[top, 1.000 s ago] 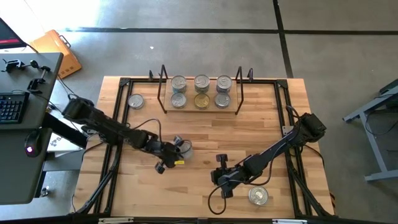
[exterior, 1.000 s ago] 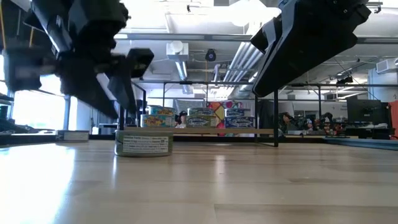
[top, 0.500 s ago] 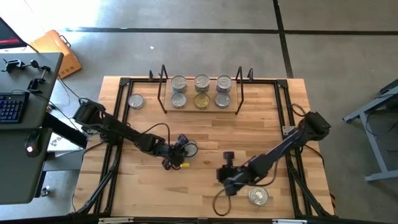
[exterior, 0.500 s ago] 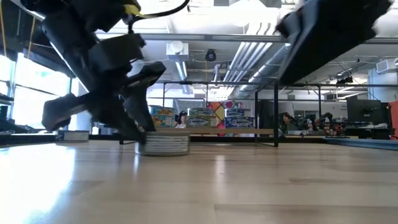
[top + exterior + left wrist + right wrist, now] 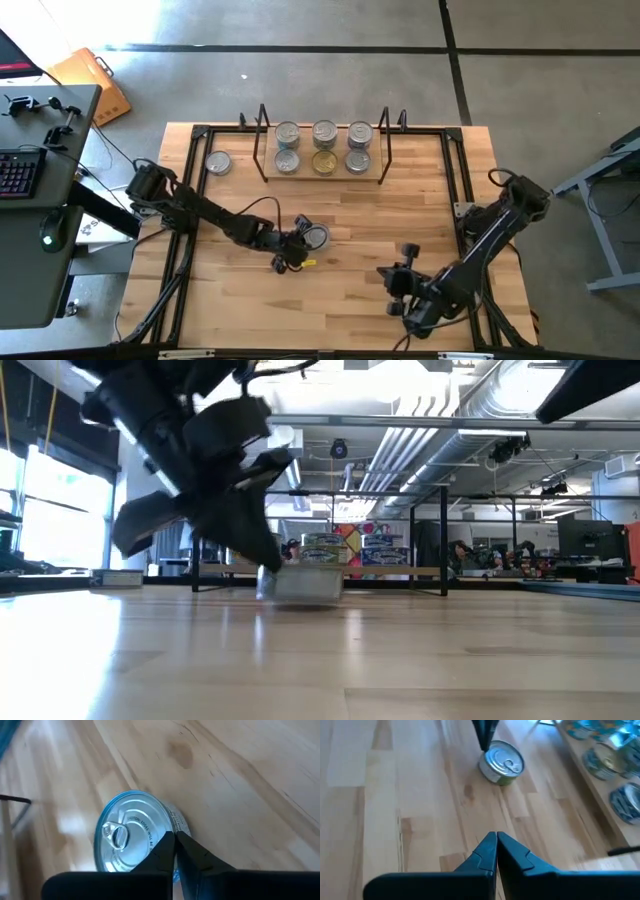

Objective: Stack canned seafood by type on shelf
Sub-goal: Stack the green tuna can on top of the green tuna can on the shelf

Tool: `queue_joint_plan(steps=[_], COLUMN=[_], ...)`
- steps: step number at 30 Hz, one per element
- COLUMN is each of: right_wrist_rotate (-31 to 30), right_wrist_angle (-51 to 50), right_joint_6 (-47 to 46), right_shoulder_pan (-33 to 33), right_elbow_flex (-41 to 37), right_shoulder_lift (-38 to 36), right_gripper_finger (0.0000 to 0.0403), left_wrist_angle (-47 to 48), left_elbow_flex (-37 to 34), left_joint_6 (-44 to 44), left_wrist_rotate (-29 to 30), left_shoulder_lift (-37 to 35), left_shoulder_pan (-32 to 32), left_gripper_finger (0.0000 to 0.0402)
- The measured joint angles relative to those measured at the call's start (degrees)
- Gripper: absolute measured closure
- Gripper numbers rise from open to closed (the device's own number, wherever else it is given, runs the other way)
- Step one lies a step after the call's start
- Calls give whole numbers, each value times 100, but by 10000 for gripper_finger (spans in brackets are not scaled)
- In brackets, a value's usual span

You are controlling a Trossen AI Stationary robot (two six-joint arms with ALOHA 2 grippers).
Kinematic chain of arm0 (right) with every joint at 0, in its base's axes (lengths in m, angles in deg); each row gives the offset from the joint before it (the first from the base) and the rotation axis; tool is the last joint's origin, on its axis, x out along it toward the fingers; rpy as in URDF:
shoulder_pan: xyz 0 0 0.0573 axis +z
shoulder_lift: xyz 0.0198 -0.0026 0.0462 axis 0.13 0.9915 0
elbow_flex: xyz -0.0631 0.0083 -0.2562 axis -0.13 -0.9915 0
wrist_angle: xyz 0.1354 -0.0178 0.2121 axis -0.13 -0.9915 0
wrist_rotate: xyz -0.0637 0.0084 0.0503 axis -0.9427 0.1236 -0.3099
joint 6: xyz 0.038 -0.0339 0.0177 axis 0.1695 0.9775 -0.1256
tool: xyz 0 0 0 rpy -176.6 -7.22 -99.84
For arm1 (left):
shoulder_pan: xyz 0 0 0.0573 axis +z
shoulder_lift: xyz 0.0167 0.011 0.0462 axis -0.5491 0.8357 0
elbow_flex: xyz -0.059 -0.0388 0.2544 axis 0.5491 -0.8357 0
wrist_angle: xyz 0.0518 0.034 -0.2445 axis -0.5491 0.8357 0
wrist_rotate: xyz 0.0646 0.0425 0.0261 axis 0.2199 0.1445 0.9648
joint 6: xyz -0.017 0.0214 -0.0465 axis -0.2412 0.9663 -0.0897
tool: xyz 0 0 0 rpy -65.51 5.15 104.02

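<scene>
Left claw (image 5: 300, 240) snapped tight on the tin's rim, holding it. Right claw (image 5: 400, 283), clenched empty, pulled back.

Grey concrete floor (image 5: 330, 80) fills upper frame in high view, dark seam lines crossing it. Bright light patch on floor at upper left. Dark desk (image 5: 40, 200) at left edge, keyboard (image 5: 15, 172) on it. Orange box (image 5: 95, 80) on floor above desk. Grey metal stand (image 5: 605, 190) at right edge. Low view: ceiling with silver ducts (image 5: 470, 410) and pipes across top, white fixture (image 5: 285, 440) upper centre. Bright window (image 5: 50, 510) at left. Dark monitor (image 5: 590, 540) at far right.
</scene>
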Motion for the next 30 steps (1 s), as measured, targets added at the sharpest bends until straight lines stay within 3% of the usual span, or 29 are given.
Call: queue_joint_plan(steps=[5,14,22,30], right_wrist_rotate=[-190,-193,-195,-223], right_wrist_angle=[-302,-429,-476,-477], right_joint_6=[-595,-733,-724,-717], right_shoulder_pan=[151,167,167,167], right_elbow_flex=[0,0,0,0], right_shoulder_lift=[59,64,66,66], right_gripper_finger=[399,399,399,399], left_wrist_angle=[416,1391,1308,376], left_elbow_flex=[376,993,1422,1467], left_joint_6=[309,848,913,918], left_wrist_rotate=[95,324,478,907], left_shoulder_lift=[-65,-239,-326,-310], left_shoulder_pan=[211,487,862,1586], left_gripper_finger=[401,401,401,401])
